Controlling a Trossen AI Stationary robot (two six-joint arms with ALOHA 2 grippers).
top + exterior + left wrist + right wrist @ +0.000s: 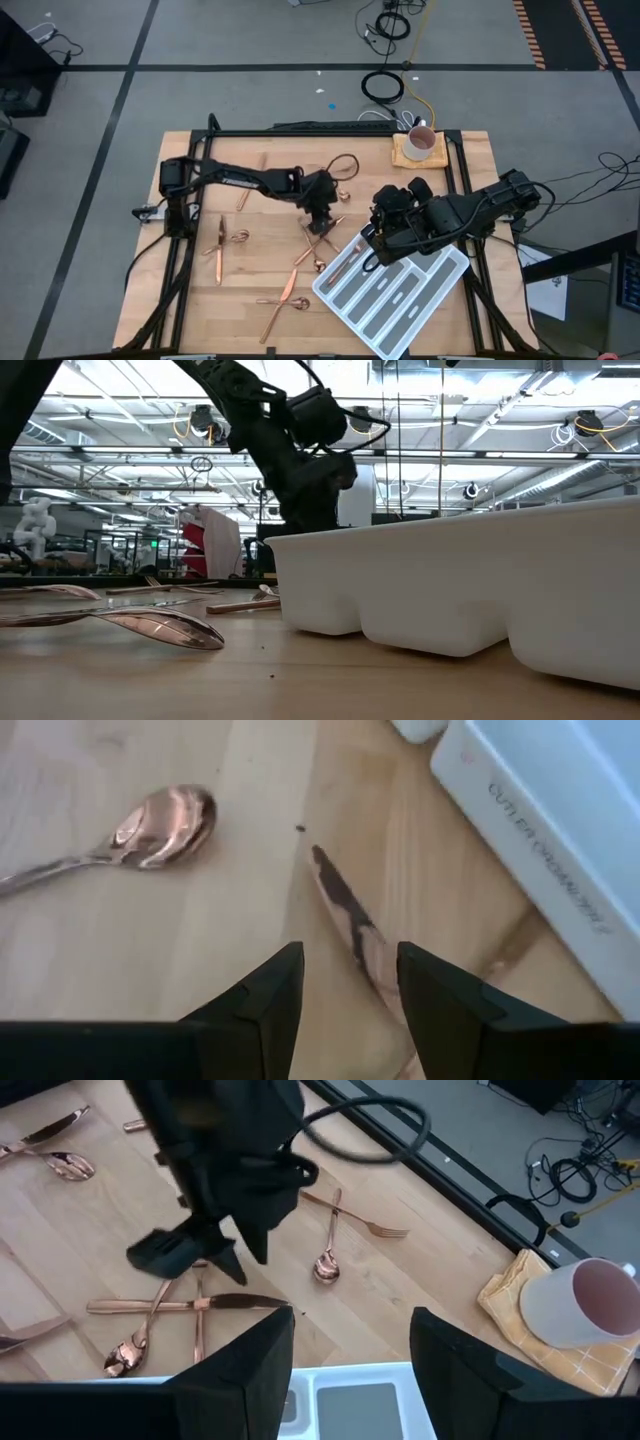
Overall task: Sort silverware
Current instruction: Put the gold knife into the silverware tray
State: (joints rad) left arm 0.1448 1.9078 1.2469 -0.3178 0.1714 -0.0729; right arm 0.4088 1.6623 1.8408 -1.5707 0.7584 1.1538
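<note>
Copper silverware lies scattered on the wooden table (200, 300): a crossed group (190, 1305) beside the white tray (390, 290), a spoon (165, 820), and others at the left (220, 245). My left gripper (350, 990) is open and slants down over a knife's blade (345, 910), one finger on either side of it and above it. It also shows in the right wrist view (200, 1250). My right gripper (350, 1370) hangs open above the tray's far end (350, 1405), holding nothing.
A white mug (420, 142) stands on a yellow cloth at the table's far right corner. A fork (370, 1225) and a spoon (327, 1265) lie farther back. In the low view a spoon (150, 625) lies beside the tray wall (450, 590).
</note>
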